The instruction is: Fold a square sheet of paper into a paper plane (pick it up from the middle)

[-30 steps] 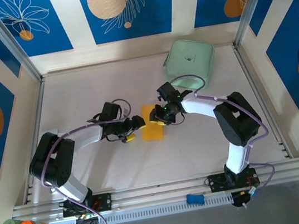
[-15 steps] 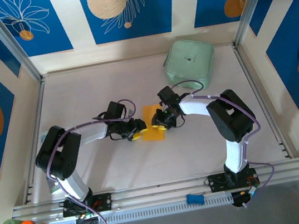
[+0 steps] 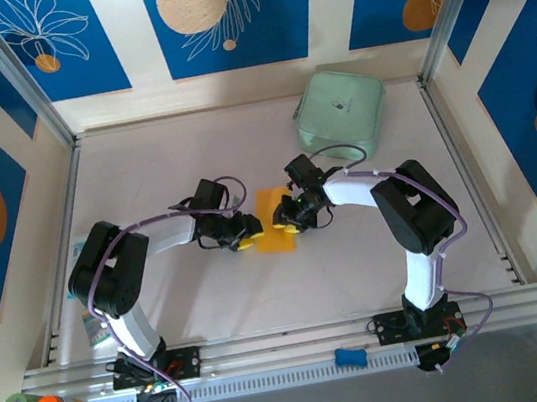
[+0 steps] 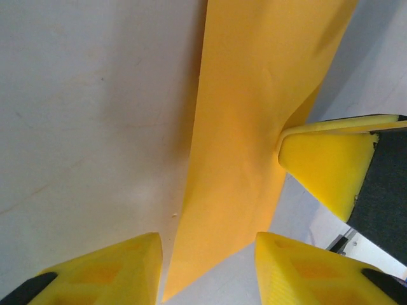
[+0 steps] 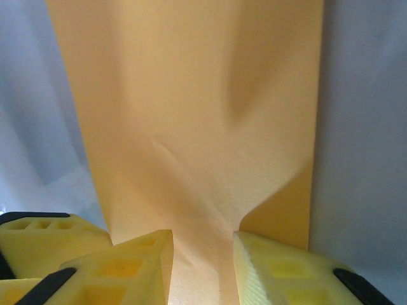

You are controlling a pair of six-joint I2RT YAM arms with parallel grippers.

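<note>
Orange-yellow and thin as anything, the sheet of paper (image 3: 276,240) sits right between the two grippers on the table (image 3: 162,166). The right gripper (image 3: 282,221) has its foam fingers (image 5: 137,264) squeezed in on the middle of the sheet. A little ridge of paper is puckered up between them, so it looks like a real pinch. The green case (image 3: 340,107) is well off beyond that gripper.

The left gripper (image 3: 245,239) is a different story. Its fingers (image 4: 108,270) stand apart with the edge of the sheet running down into the gap, and nothing is clamped as far as its wrist view shows.

Handling-wise, this stuff looks feather-light and floppy with zero stiffness, and it dents and ripples wherever it gets touched. It probably slides on the smooth table too. Best bet imo is a gentle pinch at the middle, where a raised ridge gives the pads something to bite, not at a flat edge. Squeeze hard or tug sideways and it likely crumples or picks up a stray crease that messes up the folds.
</note>
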